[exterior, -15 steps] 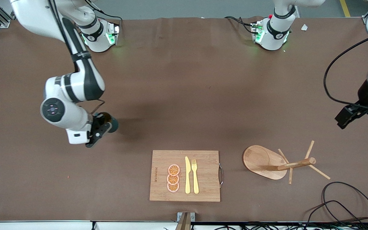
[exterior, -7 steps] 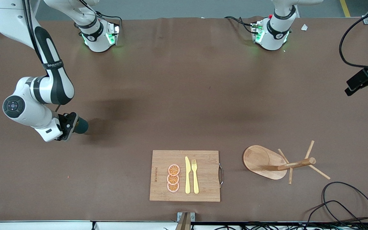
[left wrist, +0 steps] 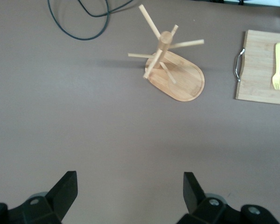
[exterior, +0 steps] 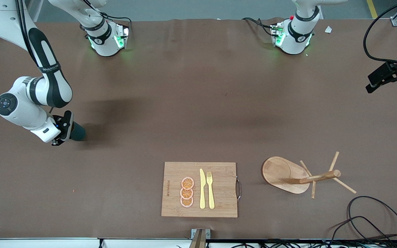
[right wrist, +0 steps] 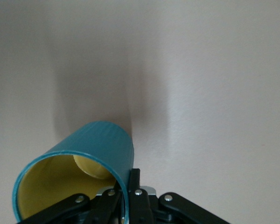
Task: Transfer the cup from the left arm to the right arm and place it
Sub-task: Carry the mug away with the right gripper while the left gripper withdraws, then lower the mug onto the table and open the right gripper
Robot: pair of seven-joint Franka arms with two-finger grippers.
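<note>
One cup point(exterior: 77, 131), handle hidden, pinched at its rim by right hand point(exterior: 64, 128).

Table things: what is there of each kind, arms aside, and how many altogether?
Cup, gripped by its wall in the right gripper: 1
Cutting board: 1
Orange slices: 3
Yellow knife: 1
Yellow fork: 1
Wooden peg stand: 1
Total: 8
</note>
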